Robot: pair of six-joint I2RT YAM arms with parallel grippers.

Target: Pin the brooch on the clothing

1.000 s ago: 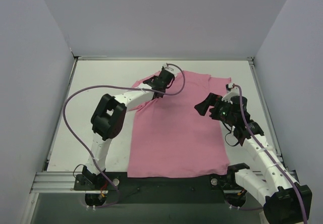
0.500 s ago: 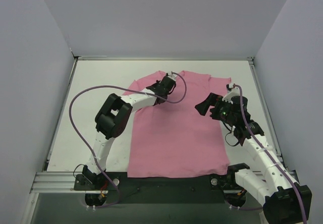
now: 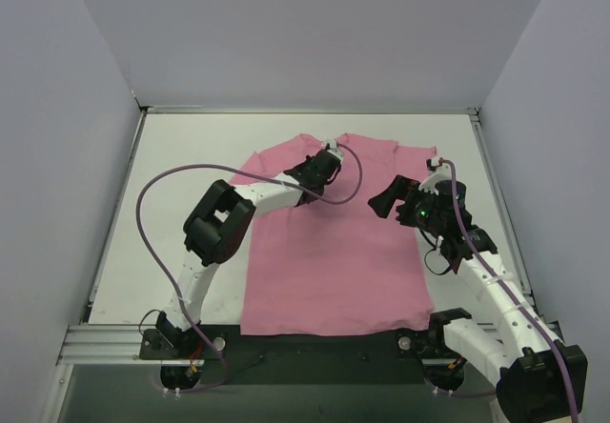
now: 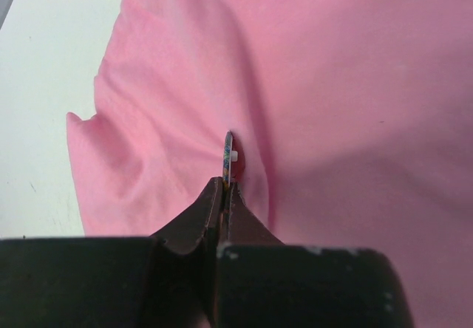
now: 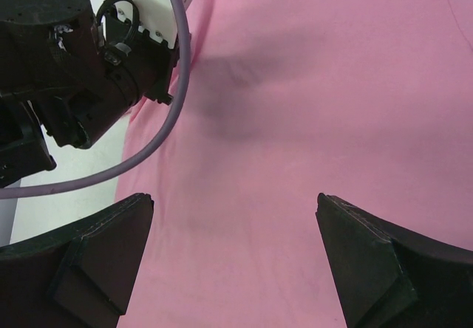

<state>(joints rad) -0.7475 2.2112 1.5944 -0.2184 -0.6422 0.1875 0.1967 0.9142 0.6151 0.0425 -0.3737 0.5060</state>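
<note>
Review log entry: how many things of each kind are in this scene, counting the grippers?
Pink T-shirt: 1
Brooch: 1
Grippers: 2 (left gripper shut on the brooch, right gripper open)
Total: 4

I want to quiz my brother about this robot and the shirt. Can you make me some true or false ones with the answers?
1. The left gripper is shut on the brooch. True.
2. The right gripper is squeezing the T-shirt. False: it is wide open over the T-shirt, holding nothing.
3. The T-shirt lies spread out on the table. True.
4. The brooch lies flat on the table. False: it is pinched edge-on in the left gripper, over the T-shirt.
</note>
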